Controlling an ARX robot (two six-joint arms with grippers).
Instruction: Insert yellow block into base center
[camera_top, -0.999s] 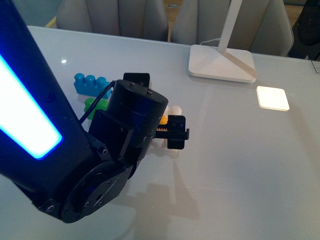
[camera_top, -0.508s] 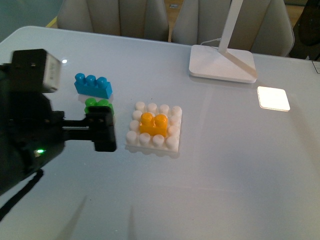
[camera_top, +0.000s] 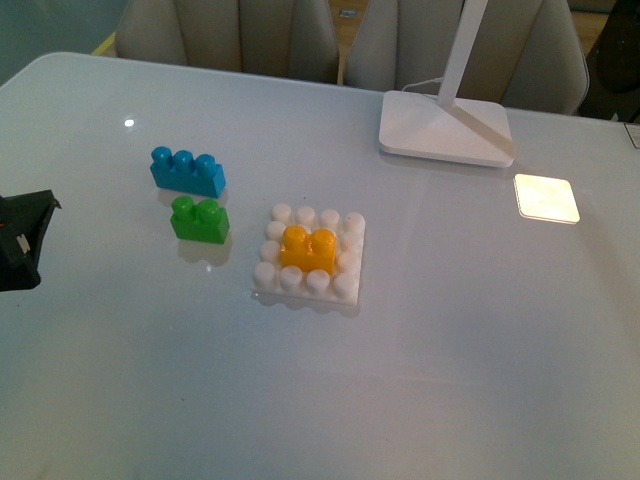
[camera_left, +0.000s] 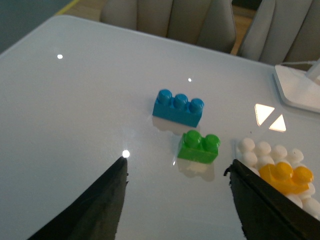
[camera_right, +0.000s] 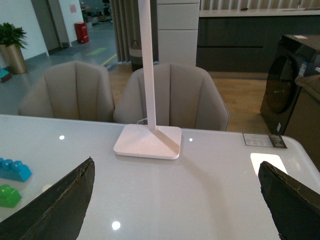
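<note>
The yellow block (camera_top: 308, 248) sits on the middle studs of the white studded base (camera_top: 345, 285), which lies flat on the table. The left wrist view shows the same yellow block (camera_left: 287, 176) on the base (camera_left: 254, 151) beside one dark finger. My left gripper (camera_left: 177, 175) is open above bare table, well left of the base, with nothing between its fingers. Only a dark tip of the left arm (camera_top: 22, 237) shows at the front view's left edge. My right gripper (camera_right: 175, 200) is open over the table near the lamp, holding nothing.
A green two-stud brick (camera_top: 199, 218) and a blue three-stud brick (camera_top: 187, 171) lie just left of the base. A white lamp foot (camera_top: 444, 127) with its slanted stem stands at the back right. Padded chairs (camera_top: 232, 35) line the far table edge.
The left arm has drawn back to the left, away from the base, and is almost out of the front view. The yellow block has stayed on the base centre.
</note>
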